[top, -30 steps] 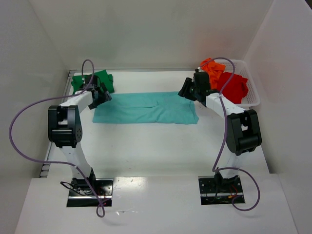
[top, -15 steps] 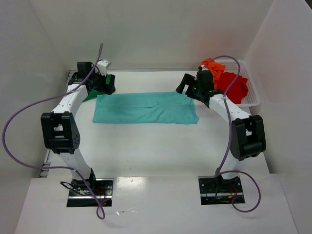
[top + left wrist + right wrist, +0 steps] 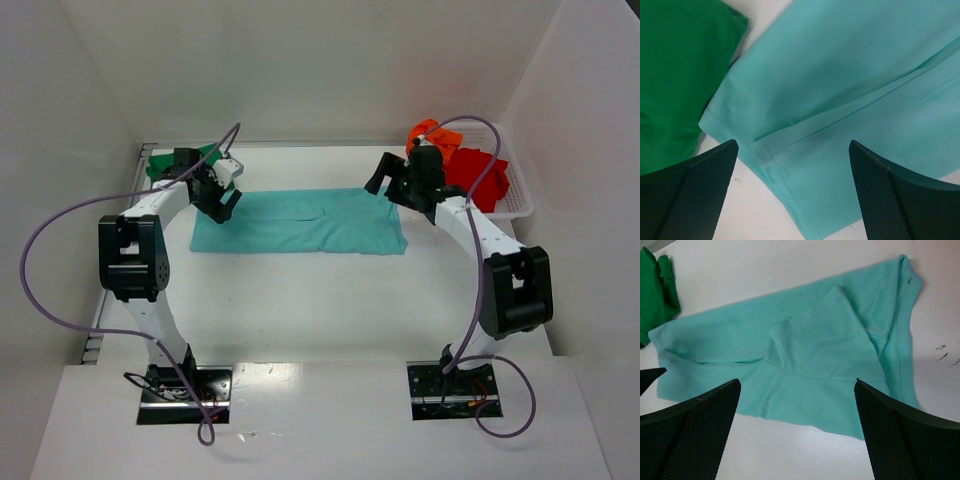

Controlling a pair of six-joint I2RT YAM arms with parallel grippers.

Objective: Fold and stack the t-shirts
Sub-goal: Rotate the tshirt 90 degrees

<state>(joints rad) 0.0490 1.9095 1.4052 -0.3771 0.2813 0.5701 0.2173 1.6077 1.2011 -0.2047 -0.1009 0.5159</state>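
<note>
A light teal t-shirt (image 3: 300, 222) lies flat mid-table, folded into a long strip. My left gripper (image 3: 224, 198) hovers open over its left end; in the left wrist view the teal t-shirt (image 3: 850, 95) fills the frame beyond the left gripper (image 3: 795, 200), which holds nothing. My right gripper (image 3: 380, 180) hovers open over the right end, and nothing lies in the right gripper (image 3: 797, 435) above the teal t-shirt (image 3: 805, 355). A dark green t-shirt (image 3: 160, 165) lies bunched at the back left. Orange (image 3: 440, 140) and red (image 3: 480, 172) t-shirts sit in the basket.
The white mesh basket (image 3: 520, 198) stands at the back right against the side wall. White walls close in the table on three sides. The green t-shirt (image 3: 680, 75) lies close beside the teal one's left corner.
My left gripper swung back over the green t-shirt, then returned over the teal t-shirt's left end. The right gripper rose slightly and spread its fingers. The teal t-shirt lies as before.
</note>
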